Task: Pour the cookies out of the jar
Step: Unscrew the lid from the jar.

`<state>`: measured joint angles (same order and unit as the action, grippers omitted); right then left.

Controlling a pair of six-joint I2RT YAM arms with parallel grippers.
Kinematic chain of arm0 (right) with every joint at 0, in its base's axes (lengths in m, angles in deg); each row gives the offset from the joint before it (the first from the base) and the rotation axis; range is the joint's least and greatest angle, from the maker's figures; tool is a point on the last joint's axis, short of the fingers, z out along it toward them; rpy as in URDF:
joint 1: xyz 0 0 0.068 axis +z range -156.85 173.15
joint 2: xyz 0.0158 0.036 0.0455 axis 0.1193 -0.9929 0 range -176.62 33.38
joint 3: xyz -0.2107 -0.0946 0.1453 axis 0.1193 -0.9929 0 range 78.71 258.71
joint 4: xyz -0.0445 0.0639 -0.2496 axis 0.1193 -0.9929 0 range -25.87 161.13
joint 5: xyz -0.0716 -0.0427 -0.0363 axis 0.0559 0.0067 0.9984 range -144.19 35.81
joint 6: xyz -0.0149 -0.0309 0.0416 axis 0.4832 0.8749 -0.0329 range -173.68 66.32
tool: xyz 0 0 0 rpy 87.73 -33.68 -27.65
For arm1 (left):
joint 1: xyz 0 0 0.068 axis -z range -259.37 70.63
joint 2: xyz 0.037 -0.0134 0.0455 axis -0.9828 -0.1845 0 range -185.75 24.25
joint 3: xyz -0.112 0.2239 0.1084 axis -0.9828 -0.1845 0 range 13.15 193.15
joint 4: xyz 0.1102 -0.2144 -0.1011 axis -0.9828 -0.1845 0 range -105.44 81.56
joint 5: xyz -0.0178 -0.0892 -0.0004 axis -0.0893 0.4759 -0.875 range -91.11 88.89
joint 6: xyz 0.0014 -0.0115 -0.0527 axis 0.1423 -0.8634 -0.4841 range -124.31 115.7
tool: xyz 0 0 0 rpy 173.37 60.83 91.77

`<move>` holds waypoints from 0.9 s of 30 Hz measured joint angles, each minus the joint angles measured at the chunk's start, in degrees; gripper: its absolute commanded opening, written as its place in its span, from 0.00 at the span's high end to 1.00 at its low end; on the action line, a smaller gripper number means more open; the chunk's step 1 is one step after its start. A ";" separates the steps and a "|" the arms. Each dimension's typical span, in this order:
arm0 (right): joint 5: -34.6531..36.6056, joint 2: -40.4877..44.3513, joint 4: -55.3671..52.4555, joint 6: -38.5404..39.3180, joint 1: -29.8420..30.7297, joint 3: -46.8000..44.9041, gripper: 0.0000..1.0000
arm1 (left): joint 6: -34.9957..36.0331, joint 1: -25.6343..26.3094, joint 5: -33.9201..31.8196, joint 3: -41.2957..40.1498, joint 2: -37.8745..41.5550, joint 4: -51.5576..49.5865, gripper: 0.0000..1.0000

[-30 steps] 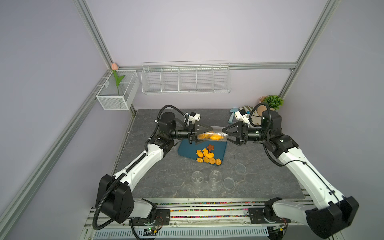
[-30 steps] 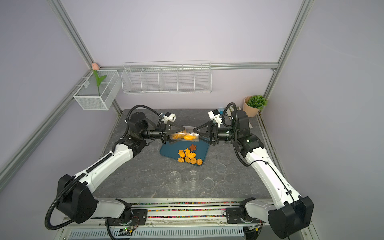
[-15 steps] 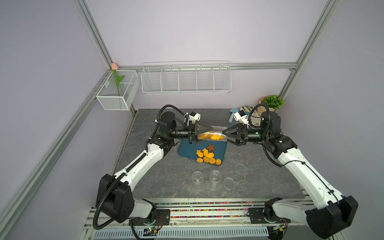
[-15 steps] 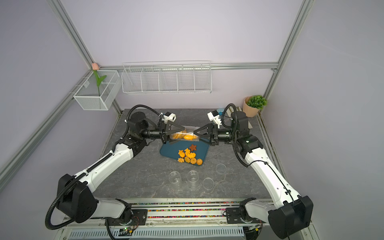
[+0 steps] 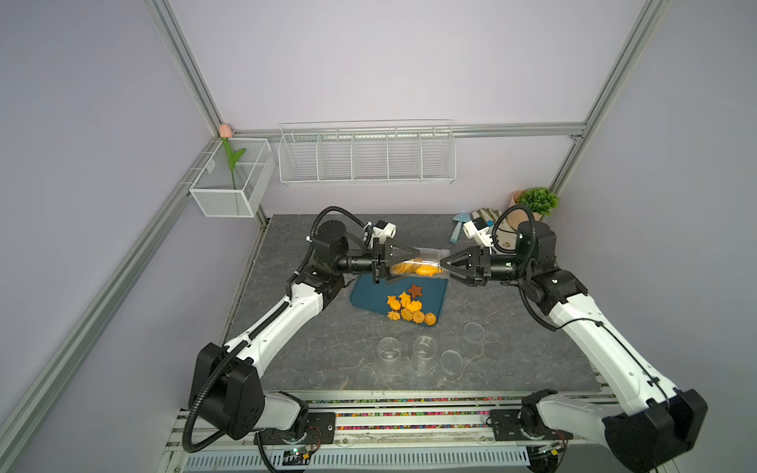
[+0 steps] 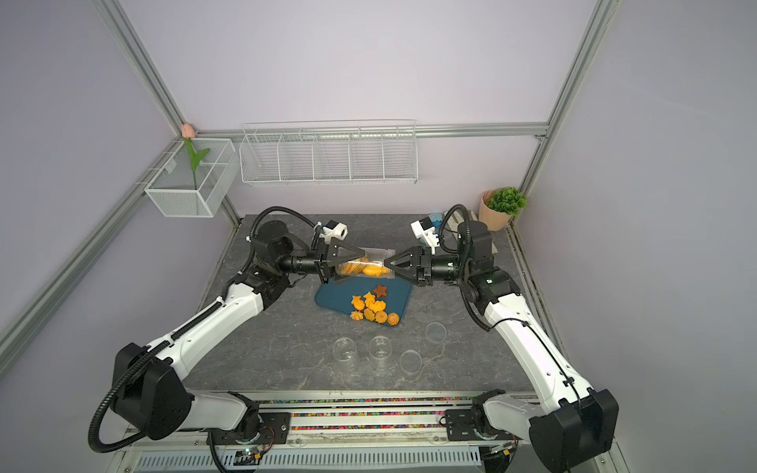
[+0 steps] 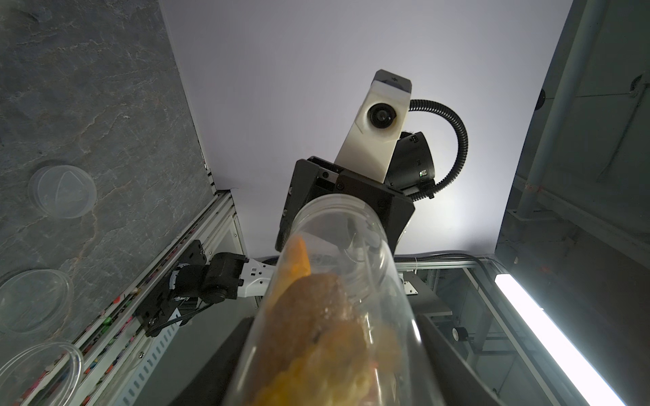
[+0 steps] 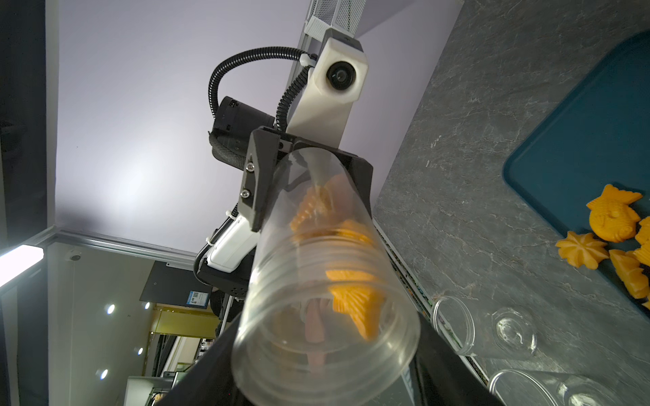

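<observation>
While cookies point(image 5: 407, 308) crowd the tray's point(image 5: 368, 293) edge, the jar point(image 5: 430, 268) hangs above.

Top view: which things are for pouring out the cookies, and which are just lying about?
For the job: jar, cookies, tray, left gripper, right gripper.
Just lying about: cups, lids, plant, basket, tulip.

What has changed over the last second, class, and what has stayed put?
The right gripper has narrowed its jaws around the open end of the clear jar; contact is unclear. The left gripper still holds it level over the blue tray; the cookies there lie unmoved.
</observation>
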<state>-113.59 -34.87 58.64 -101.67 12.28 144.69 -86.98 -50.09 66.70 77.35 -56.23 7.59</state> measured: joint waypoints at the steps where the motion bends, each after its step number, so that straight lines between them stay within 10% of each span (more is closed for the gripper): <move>1: 0.35 0.39 -0.59 1.75 -0.11 -0.02 0.36 | 0.02 0.00 0.17 0.00 0.02 -0.02 0.41; 27: 28.50 8.17 -26.10 33.42 -2.80 -4.46 0.33 | -1.25 -0.28 -0.07 0.00 0.02 0.00 0.41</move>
<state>-85.08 -26.69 32.54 -68.25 9.48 140.23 -88.22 -50.38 66.63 77.35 -56.21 7.59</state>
